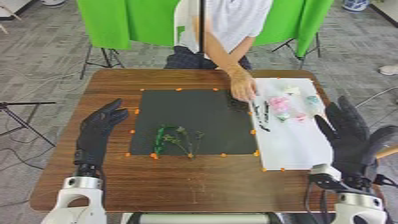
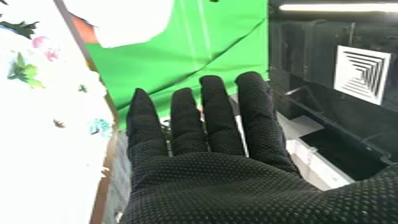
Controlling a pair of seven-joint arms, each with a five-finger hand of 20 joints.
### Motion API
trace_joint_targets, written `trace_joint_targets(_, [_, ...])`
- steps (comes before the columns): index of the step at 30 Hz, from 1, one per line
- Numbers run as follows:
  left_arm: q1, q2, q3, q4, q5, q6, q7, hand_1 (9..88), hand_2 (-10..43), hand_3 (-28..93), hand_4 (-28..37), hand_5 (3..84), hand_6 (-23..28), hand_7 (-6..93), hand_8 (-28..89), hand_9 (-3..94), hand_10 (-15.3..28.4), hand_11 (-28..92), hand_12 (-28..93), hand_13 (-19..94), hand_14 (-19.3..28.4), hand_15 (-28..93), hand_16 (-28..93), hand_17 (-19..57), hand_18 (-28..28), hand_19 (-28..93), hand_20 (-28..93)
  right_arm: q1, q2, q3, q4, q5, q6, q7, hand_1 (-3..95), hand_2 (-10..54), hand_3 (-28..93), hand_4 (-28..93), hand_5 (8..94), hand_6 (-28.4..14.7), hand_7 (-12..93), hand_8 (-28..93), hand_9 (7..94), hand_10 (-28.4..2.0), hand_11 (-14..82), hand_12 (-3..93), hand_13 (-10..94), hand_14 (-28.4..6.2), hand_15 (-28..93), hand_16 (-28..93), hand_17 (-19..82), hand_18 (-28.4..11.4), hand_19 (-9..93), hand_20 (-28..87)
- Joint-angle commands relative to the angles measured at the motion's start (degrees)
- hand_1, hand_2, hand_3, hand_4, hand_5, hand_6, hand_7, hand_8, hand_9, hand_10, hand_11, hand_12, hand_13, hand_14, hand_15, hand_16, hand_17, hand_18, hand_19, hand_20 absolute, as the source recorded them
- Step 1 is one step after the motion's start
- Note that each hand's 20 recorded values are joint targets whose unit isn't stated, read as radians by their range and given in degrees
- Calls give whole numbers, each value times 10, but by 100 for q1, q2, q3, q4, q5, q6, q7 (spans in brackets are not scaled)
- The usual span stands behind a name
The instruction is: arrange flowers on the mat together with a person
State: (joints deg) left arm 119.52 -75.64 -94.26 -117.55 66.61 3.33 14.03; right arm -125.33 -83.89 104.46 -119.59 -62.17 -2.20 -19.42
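Right hand (image 1: pixel 353 145), fingers straight and slightly spread, left hand (image 1: pixel 94 131) beside the dark mat (image 1: pixel 191 110), fingers loosely extended, green stems (image 1: pixel 161 139) on it, flowers (image 1: pixel 279 104) on white sheet (image 1: pixel 298 145), person's hand (image 1: pixel 242 86) between.

Left of your right hand (image 1: pixel 354 150), pink flowers (image 1: pixel 279 103) are lying on a white sheet (image 1: pixel 298 147). Nearer your relaxed left hand (image 1: pixel 95 131), green stems (image 1: pixel 161 138) are lying on the dark mat (image 1: pixel 187 110), a person's hand (image 1: pixel 242 86) extending beyond them.
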Motion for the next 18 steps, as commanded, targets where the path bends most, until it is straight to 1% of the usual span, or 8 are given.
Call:
trace_joint_targets(1, [94,-51,-11,3,-15,-44,-41,236,-68,640,-249,469,42,107,-59,474,150,193,128,364,178,190,8,69,122,124,163,11,37,-116,-27,3,248,4,146,-70,449,-262,355,4,116,-102,362,-112,31,80,243,-80,98,6,155,-127,39,223])
trace_joint_targets(3, [98,-56,-12,3,-11,-47,-43,235,-68,641,-249,469,42,106,-59,474,149,193,128,364,178,190,8,69,122,124,163,19,60,-168,-33,53,361,6,88,-69,580,-279,362,3,113,-100,366,-114,32,81,247,-82,99,7,156,-128,41,221])
trace_joint_targets(4, [98,-58,-12,3,-12,-44,-42,236,-67,640,-249,469,43,106,-59,474,150,193,128,364,178,190,8,69,122,124,163,19,56,-171,-35,63,365,24,74,-62,615,-279,366,3,112,-99,368,-115,32,80,248,-82,100,7,156,-129,41,221])
trace_joint_targets(5, [101,-34,-4,0,-29,-25,-40,236,-67,640,-249,469,43,106,-58,474,150,193,128,364,178,190,8,69,122,124,163,27,60,-182,-30,55,374,39,54,-46,666,-280,370,2,111,-98,369,-116,33,79,251,-83,101,8,156,-130,42,222])
trace_joint_targets(6, [104,-23,-4,0,-38,-19,-34,236,-67,640,-249,470,43,105,-59,473,149,193,128,363,178,190,8,69,122,124,163,25,65,-195,-34,52,390,60,50,-39,686,-277,374,2,111,-98,370,-116,33,79,254,-84,102,9,158,-131,42,222])
trace_joint_targets(9, [87,-6,-3,5,-55,-8,-33,237,-66,637,-249,469,43,105,-58,474,150,193,129,363,179,190,8,69,122,124,163,61,72,-244,-11,74,401,76,49,-31,705,-270,384,2,111,-98,378,-117,36,80,264,-88,107,11,161,-132,44,223])
trace_joint_targets(18, [54,27,13,14,-79,4,-36,237,-67,638,-247,469,43,105,-58,473,149,193,129,363,179,190,8,69,122,125,164,128,101,-326,12,63,502,110,50,-28,704,-264,408,-1,115,-98,395,-122,40,82,284,-91,116,16,169,-135,47,225])
